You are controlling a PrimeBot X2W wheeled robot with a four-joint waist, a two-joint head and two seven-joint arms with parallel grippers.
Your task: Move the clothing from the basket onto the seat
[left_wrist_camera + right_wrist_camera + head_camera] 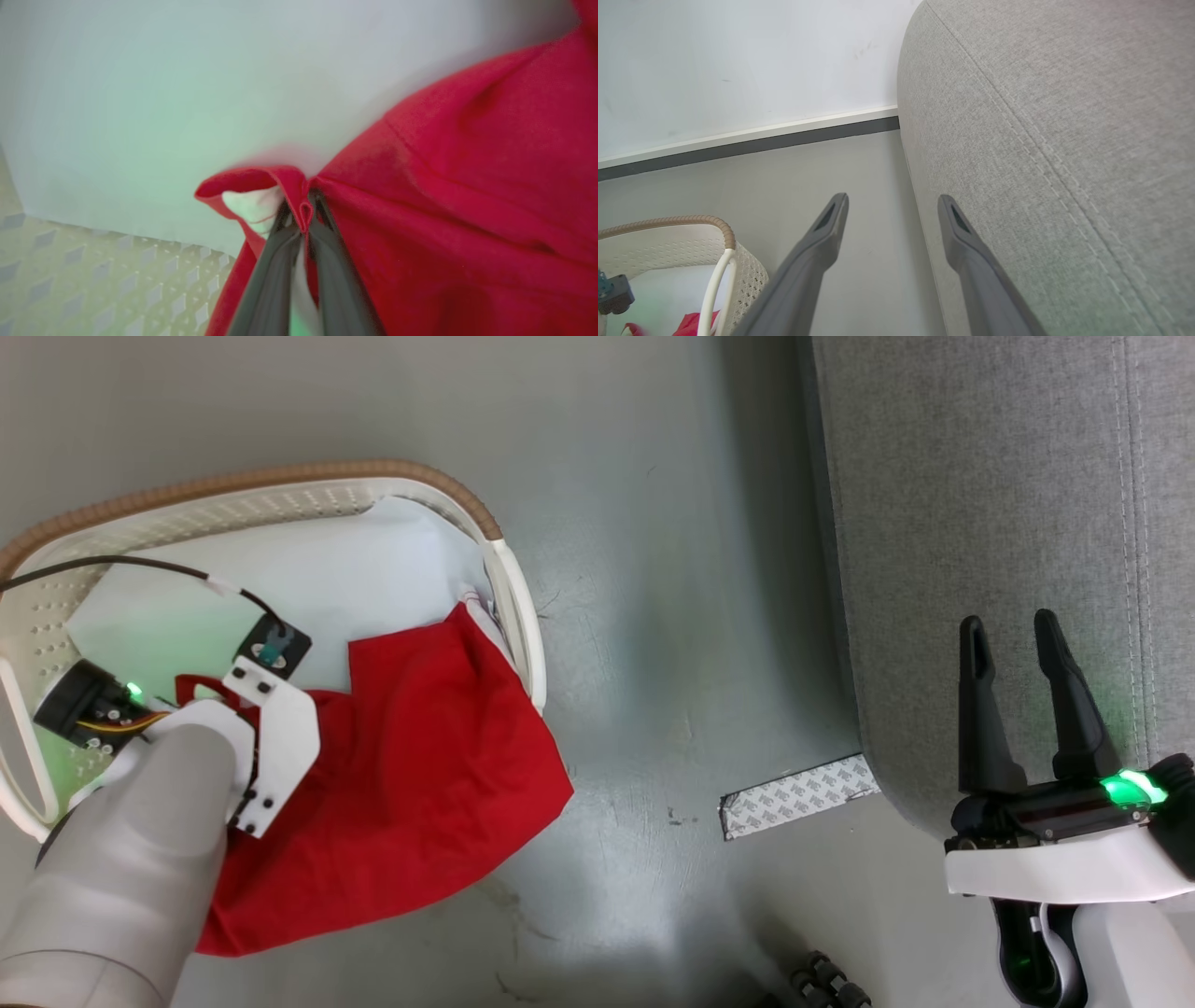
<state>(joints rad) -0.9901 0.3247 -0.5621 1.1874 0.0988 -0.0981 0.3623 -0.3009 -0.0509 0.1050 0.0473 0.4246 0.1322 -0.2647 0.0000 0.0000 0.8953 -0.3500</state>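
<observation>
While left end effector [302,206] pinches clothing [444,186], right end effector [1010,633] spread, near seat [980,476]

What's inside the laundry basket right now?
A red garment, pinched by the left gripper, drapes over the rim of the basket, atop a white sheet. Anything under them is covered.

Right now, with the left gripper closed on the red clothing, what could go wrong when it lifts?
1. The left gripper pinches just a thin edge fold of the clothing, which may slip out.
2. It spreads over the side of the basket by the loop handle and might catch there.
3. Its loose part could drag on the floor.
</observation>
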